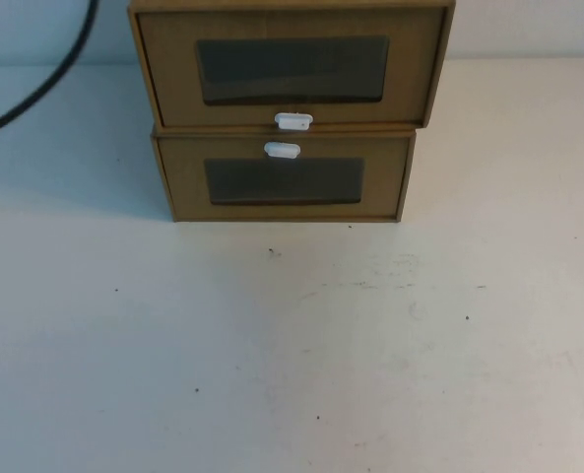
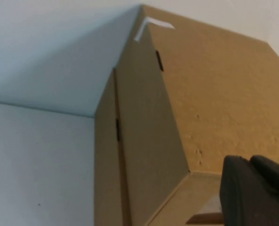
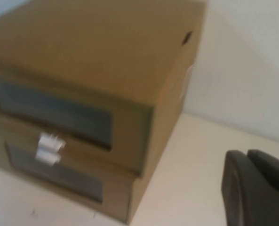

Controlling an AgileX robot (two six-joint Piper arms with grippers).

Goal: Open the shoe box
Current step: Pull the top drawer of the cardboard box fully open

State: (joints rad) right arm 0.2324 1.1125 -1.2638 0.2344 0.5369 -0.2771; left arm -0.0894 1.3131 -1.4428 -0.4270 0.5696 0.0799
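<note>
Two stacked cardboard shoe boxes (image 1: 351, 133) between left tool (image 2: 254, 193) and right tool (image 3: 257, 188).

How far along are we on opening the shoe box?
Done: nothing; the upper box and lower box both show closed fronts, white tabs untouched. In hand: nothing; the left gripper sits near the boxes' side, the right gripper, shut and empty, off their right front corner. Still to do: grasp a tab and pull the front open.
</note>
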